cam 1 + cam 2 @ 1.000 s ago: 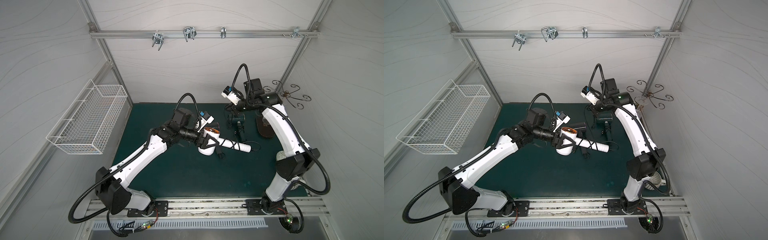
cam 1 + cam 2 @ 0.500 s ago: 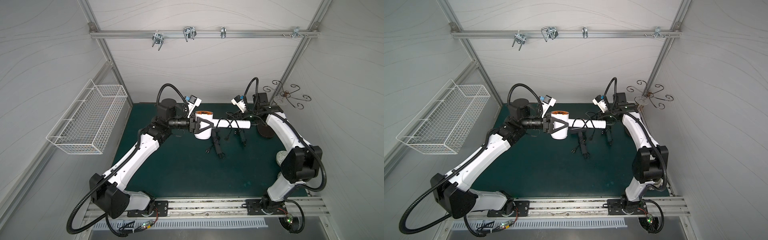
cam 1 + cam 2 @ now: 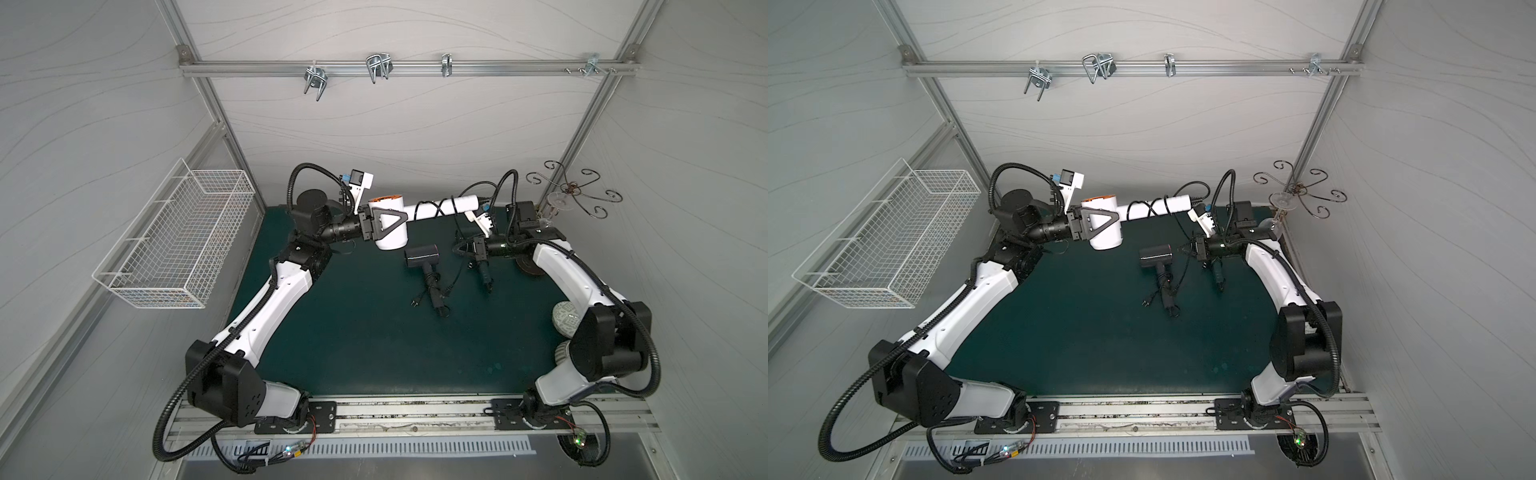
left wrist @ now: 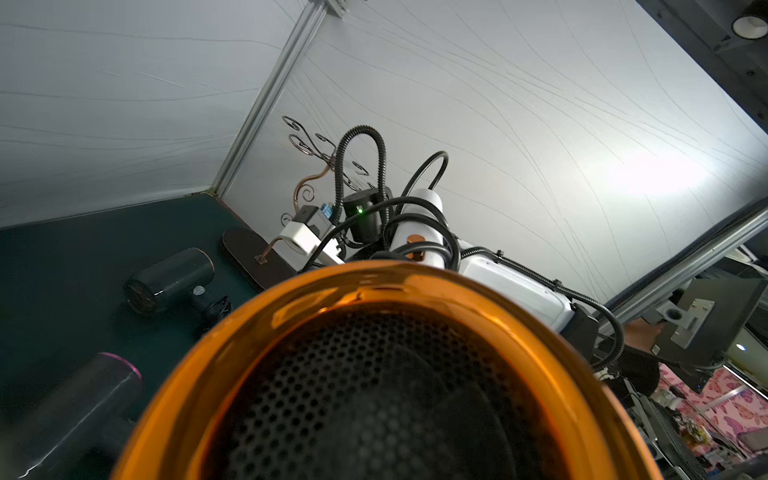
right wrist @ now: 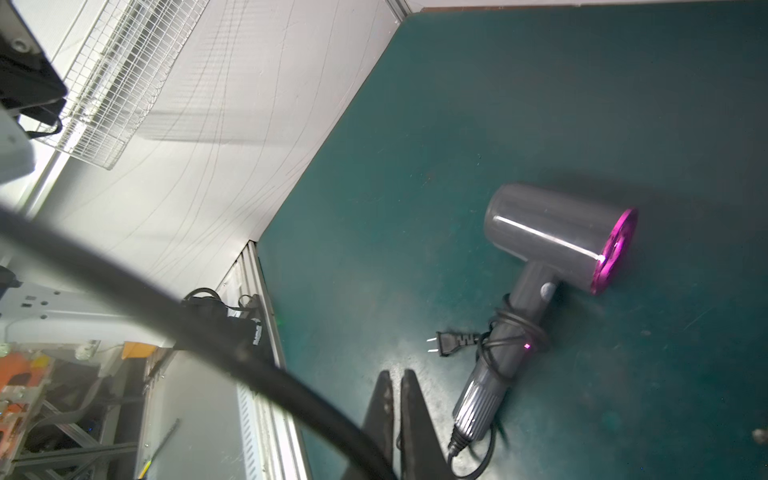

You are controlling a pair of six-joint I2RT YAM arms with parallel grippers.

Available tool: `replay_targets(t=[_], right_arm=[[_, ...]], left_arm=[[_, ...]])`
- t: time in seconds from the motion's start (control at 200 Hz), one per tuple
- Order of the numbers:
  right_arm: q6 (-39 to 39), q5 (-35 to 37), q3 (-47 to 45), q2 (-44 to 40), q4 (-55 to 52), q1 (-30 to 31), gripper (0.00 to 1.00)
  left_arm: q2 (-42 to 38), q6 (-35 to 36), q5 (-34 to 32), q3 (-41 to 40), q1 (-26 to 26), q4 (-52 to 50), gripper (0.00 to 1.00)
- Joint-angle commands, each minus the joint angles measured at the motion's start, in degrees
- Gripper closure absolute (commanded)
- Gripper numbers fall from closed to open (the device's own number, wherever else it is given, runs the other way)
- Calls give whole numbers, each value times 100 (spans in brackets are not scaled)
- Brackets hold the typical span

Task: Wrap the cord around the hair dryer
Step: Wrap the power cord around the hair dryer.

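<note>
The white hair dryer [image 3: 392, 243] [image 3: 1106, 240] with its orange rim [image 4: 374, 282] hangs above the back of the green mat. My left gripper [image 3: 388, 222] [image 3: 1098, 222] is shut on its barrel. Its handle points right, and the black cord [image 3: 432, 208] [image 3: 1144, 208] [image 4: 419, 224] is looped around the handle. From the handle's end the cord drops to my right gripper [image 3: 457, 248] [image 3: 1181, 249] [image 5: 397, 374]. That gripper is shut, and the cord [image 5: 166, 307] runs blurred into its jaws.
A grey dryer with a magenta end [image 3: 420, 255] [image 5: 552, 237] lies mid-mat with its cord wound and its plug [image 5: 449, 343] beside it. A black dryer [image 3: 482, 272] [image 4: 170, 278] lies under my right wrist. A wire basket [image 3: 174, 237] hangs on the left wall. A scroll stand [image 3: 573, 191] is at the back right.
My left arm carried the white dryer from mid-mat up toward the back wall. My right gripper swung out to the right and then dropped lower, below the handle's end.
</note>
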Motion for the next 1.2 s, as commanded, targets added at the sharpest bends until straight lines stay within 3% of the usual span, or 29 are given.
replay_targets(t=[0.0, 0.215, 0.5, 0.84, 0.995, 1.191], right_arm=[[203, 209, -353, -492, 185, 359, 100], [303, 916, -820, -1057, 73, 1091, 100], [98, 1645, -633, -1381, -762, 1824, 100], [-1265, 3122, 2036, -356, -3891, 2534, 100], [-1625, 3727, 3190, 53, -4524, 2616, 100], [-1902, 5398, 3623, 72, -4104, 2672, 100]], left_arm=[[-1, -17, -455, 234, 119, 499, 100], [257, 264, -995, 440, 395, 109, 100], [531, 744, -1366, 535, 556, -497, 100], [851, 2582, -1458, 1349, 375, -3023, 100], [977, 3322, -1555, 1641, 39, -4085, 100], [1085, 4097, -1791, 1934, -445, -5283, 100]])
